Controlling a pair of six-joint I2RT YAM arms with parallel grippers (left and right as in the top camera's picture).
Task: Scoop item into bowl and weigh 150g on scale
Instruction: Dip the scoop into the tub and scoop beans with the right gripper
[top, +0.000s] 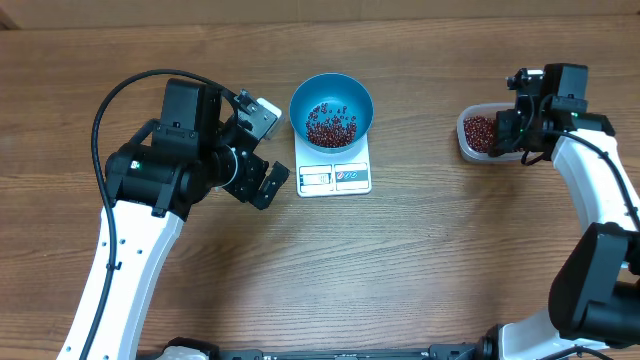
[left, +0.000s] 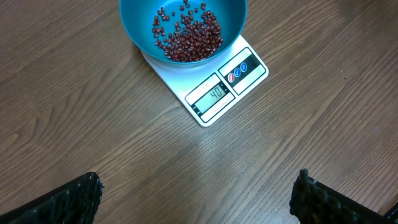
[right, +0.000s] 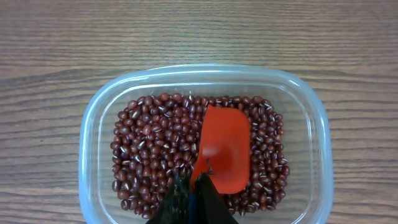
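**Scoop in the bean tub, blue bowl on the scale only part filled**

We see the right claw (right: 193, 200) clenched on the handle of a red scoop (right: 225, 149). The scoop's blade lies on the beans (right: 155, 143) in a clear tub (right: 90, 134) at the right of the worktop (top: 400, 280). Well apart, in the middle, the blue bowl (top: 300, 100) sits on the white scale (top: 335, 178) with a thin layer of beans in its bottom. The left claw (left: 196, 202) hangs released beside the scale, holding nothing.

We judge the risks to be these:
- Beans may roll off a heaped scoop on the long carry to the bowl.
- A bump on the rim may shift the bowl or upset the reading.
- A full scoop late on may overshoot the target weight.

The scoop's handle is hidden inside the claw, so we cannot tell how firmly it is held. The display (left: 210, 94) is small and tilted; its digits are hard to read with confidence. The tub's near edge is cut off in the right wrist view
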